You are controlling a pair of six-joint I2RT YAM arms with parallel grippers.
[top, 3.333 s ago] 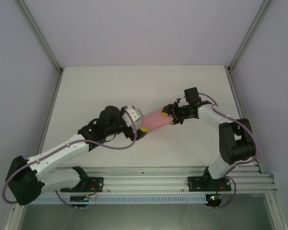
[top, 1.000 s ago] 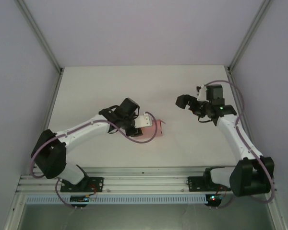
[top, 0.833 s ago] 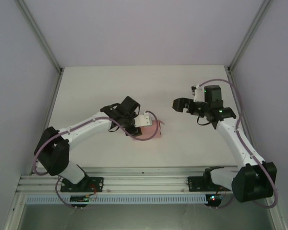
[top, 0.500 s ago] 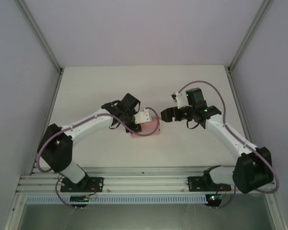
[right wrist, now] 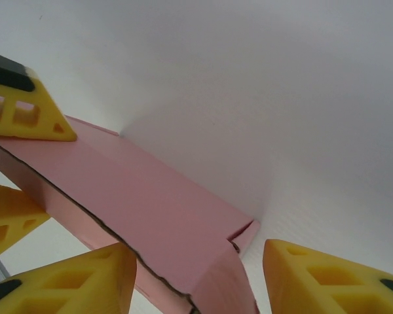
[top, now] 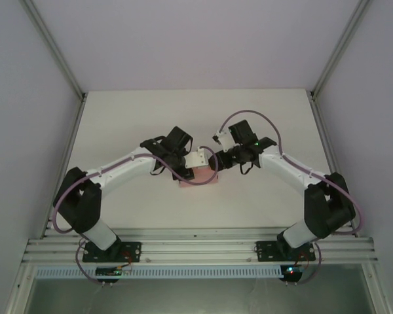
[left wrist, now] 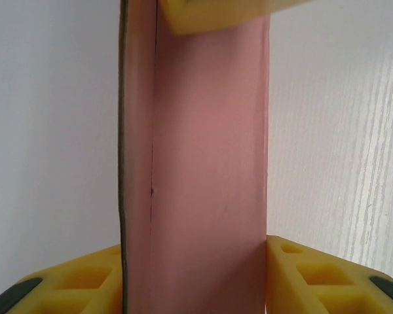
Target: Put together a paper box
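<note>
My left claw (left wrist: 193, 252) is clamped across the pink paper box (top: 202, 178), which sits mid-frame in the top view. My right claw (right wrist: 198, 252) has its fingers apart, straddling the box's end corner. The white surface (top: 262, 124) is beneath.

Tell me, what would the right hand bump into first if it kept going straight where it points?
The pink paper box. Its near corner already sits between the open fingers of the right hand, so the card would likely be met first. The left hand holds the far end.
</note>
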